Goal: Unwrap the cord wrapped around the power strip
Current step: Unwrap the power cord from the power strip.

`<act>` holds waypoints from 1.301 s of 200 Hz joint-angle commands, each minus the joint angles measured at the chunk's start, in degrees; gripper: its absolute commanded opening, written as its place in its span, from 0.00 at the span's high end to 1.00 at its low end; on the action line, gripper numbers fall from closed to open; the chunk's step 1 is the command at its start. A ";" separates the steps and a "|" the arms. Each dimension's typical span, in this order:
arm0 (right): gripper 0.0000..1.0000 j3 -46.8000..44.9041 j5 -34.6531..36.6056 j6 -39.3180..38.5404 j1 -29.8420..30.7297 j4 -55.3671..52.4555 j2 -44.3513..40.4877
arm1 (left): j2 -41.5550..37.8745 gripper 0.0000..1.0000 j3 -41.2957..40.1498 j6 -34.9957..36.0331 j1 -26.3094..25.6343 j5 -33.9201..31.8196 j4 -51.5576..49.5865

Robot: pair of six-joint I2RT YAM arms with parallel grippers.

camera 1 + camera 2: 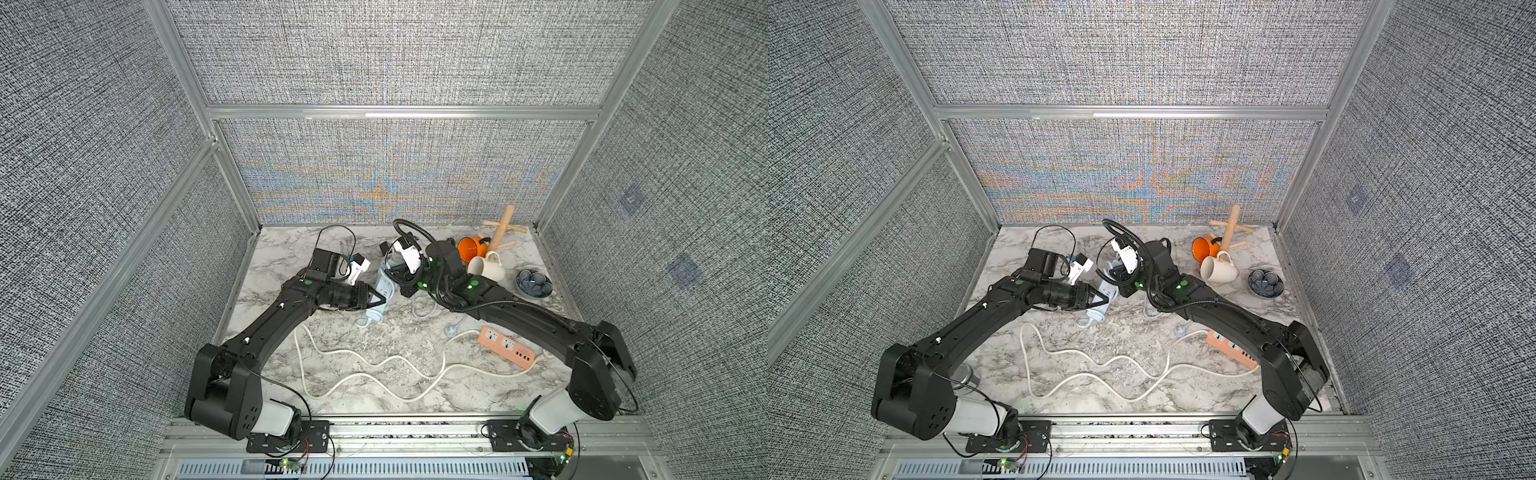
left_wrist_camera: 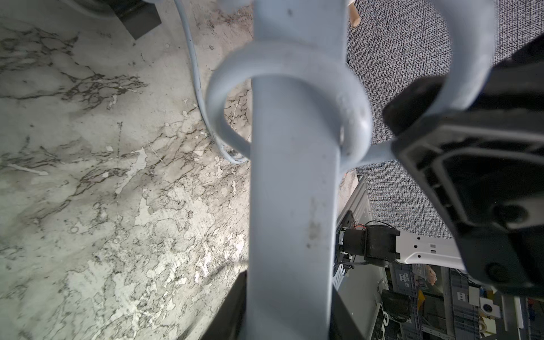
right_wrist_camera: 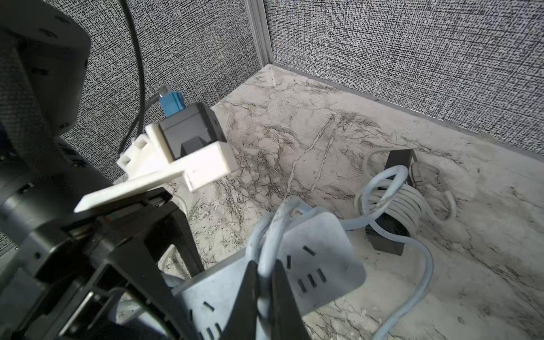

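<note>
Closest to the robot's base, a loose white cable point(image 1: 409, 400) snakes all over the marble desk point(image 1: 374, 336). It ends up by a pink socket bar point(image 1: 506, 348) lying flat on the right side.

Past that, around mid-desk, is the power strip point(image 1: 381, 284). It's pale blue-grey, long and flat with rounded corners, with dark socket slots on its face, and honestly a bit grubby and scuffed. The left hand point(image 1: 379, 300) is clamped across its body toward the nearer end, one finger on each long edge.

Its cord point(image 2: 294, 61) is the same pale blue, thick and round. The left wrist view shows one loop wrapped around the body, and more of it trails off onto the desk. The right hand point(image 3: 265, 266) is squeezed shut on a strand of that cord right over the strip's far end, fingertips pinching it just beside the slots. In the right wrist view that end looks tilted up off the desk.

A bit farther back sits a black block point(image 3: 391, 203) with a whitish cable coiled tightly round it.

In the far right corner there's a cream mug point(image 1: 486, 269) just beside an orange mug point(image 1: 471, 248) lying on its side. A wooden mug tree point(image 1: 503, 228) stands behind them and a dark bowl point(image 1: 534, 283) sits off to the right.
</note>
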 commanded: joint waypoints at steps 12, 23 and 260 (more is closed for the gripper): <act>1.00 3.96 9.47 1.99 -1.38 -1.82 0.88 | -1.98 1.00 -1.24 1.29 -0.04 3.89 3.76; 1.00 4.60 11.73 4.11 -2.37 -4.79 0.93 | -3.96 1.00 -2.24 -0.18 0.24 0.76 5.11; 1.00 -6.16 -0.06 6.46 -15.08 6.70 -5.96 | 1.46 1.00 -2.43 -2.56 2.88 -22.80 7.03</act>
